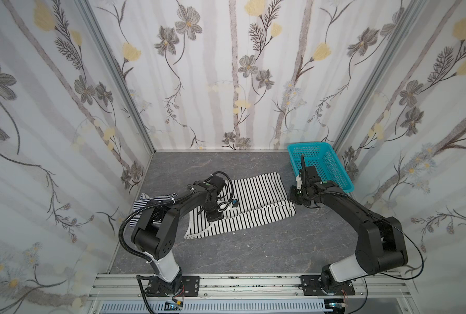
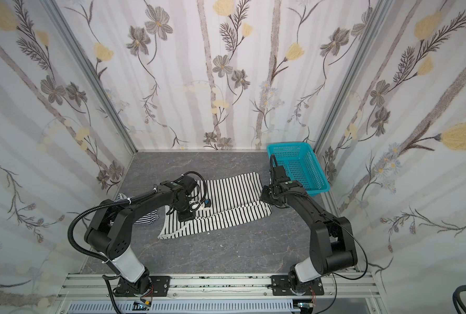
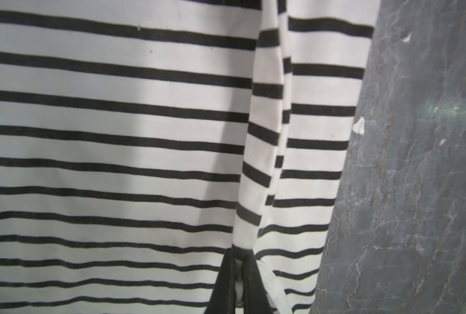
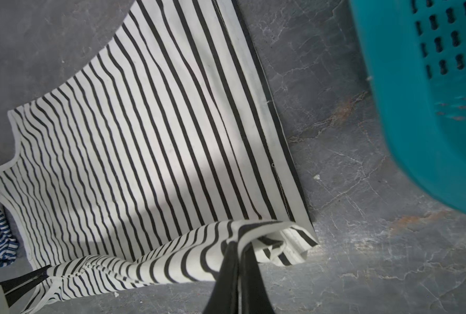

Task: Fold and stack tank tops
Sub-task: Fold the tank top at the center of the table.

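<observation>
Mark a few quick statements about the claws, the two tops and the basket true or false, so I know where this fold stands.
1. The left claw and the right claw are each shut on the wide-striped top. True.
2. The navy-striped top lies folded on top of the wide-striped one. False: it lies crumpled on the table beside it.
3. The teal basket holds a top. False: no garment shows in it.
4. The basket stands at the table's far right corner. True.
</observation>
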Controlling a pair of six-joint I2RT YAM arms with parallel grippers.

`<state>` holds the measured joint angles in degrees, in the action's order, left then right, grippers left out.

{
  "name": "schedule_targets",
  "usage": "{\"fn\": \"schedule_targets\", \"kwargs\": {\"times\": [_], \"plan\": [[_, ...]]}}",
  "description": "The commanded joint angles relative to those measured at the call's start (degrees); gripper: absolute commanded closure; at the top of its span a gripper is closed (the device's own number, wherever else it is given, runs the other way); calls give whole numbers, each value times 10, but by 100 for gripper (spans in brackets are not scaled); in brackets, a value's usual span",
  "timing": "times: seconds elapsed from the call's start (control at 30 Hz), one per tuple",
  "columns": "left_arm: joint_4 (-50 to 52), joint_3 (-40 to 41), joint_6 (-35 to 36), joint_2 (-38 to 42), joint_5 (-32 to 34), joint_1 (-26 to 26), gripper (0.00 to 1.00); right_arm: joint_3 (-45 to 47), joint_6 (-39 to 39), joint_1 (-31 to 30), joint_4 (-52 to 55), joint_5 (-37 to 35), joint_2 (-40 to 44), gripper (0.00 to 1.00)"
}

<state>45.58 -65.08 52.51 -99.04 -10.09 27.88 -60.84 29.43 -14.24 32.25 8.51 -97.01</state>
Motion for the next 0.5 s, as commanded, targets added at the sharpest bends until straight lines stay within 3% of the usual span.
{"fn": "schedule_targets", "kwargs": {"times": [0.0, 0.3, 0.33, 0.47], "plan": [[0, -14, 6, -9, -6, -2, 94, -10, -14, 1, -24, -25, -23, 100], [-8, -43, 2, -46, 12, -5, 89, -31, -19, 3, -30, -44, -65, 98], [-8, -46, 1, -51, 14, -6, 89, -34, -20, 4, -31, -43, -70, 95], [-12, -53, -9, -59, 26, -9, 80, -52, -21, 4, -28, -45, -76, 65]]}}
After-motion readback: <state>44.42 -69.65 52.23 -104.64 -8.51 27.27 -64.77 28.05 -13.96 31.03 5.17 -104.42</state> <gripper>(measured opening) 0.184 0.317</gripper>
